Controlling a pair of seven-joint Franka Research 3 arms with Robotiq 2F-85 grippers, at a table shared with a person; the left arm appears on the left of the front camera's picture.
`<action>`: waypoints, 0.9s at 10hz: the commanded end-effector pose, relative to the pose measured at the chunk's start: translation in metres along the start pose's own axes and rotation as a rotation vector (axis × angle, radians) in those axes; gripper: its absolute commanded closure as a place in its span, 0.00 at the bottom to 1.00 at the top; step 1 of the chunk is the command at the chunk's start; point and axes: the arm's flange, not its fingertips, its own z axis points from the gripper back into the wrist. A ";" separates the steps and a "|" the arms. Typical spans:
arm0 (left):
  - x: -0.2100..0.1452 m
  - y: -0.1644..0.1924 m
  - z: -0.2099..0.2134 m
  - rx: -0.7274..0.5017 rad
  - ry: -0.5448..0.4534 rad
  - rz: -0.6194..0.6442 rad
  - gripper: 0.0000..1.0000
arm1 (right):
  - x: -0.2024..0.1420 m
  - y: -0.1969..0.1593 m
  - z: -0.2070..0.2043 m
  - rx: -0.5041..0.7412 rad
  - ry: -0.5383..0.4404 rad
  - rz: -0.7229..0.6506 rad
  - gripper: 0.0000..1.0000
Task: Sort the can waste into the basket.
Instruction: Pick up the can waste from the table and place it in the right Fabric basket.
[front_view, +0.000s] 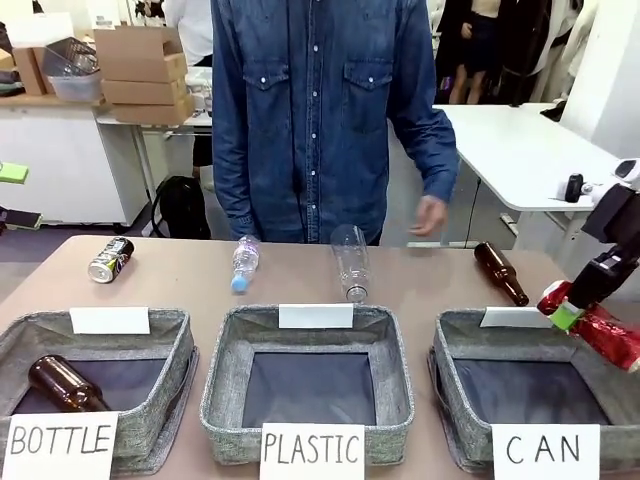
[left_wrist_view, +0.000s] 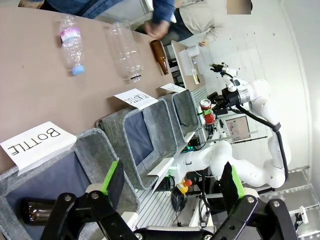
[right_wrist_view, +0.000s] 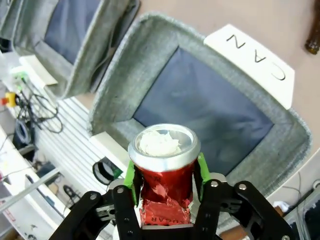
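My right hand (right_wrist_view: 166, 176) is clamped on the red can (right_wrist_view: 162, 142), with the green pads pressed to either side of its crumpled body just under the silver top. It hangs above the right side of the CAN basket (front_view: 447, 352), nearer the rim than the middle as far as I can judge. The dark can (front_view: 110, 259) lies on its side at the far left of the surface (front_view: 180, 285), well apart from that basket. Both look like thin, light metal, already dented. I expect them to buckle under a hard squeeze and to slip if held by the smooth top, so I would grip lightly across the body at mid-height. The lying one may also roll when touched. The right wrist view gives me the pad contact and the dark lining below. The front view places the can against the basket's rim and shows the other can. The left wrist view shows my left hand (left_wrist_view: 174, 172) spread wide with nothing between its fingers, above the BOTTLE basket (left_wrist_view: 95, 145), which holds a brown glass bottle (left_wrist_view: 35, 210)
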 end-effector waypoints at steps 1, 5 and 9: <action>0.002 -0.001 0.000 -0.019 -0.010 -0.020 0.00 | 0.006 -0.004 0.004 -0.014 -0.020 0.009 0.00; 0.002 -0.001 0.000 -0.019 -0.010 -0.020 0.00 | 0.010 -0.007 0.006 -0.017 -0.045 -0.006 0.00; 0.002 -0.001 0.000 -0.019 -0.010 -0.020 0.00 | 0.008 -0.007 0.014 0.131 -0.087 0.076 0.00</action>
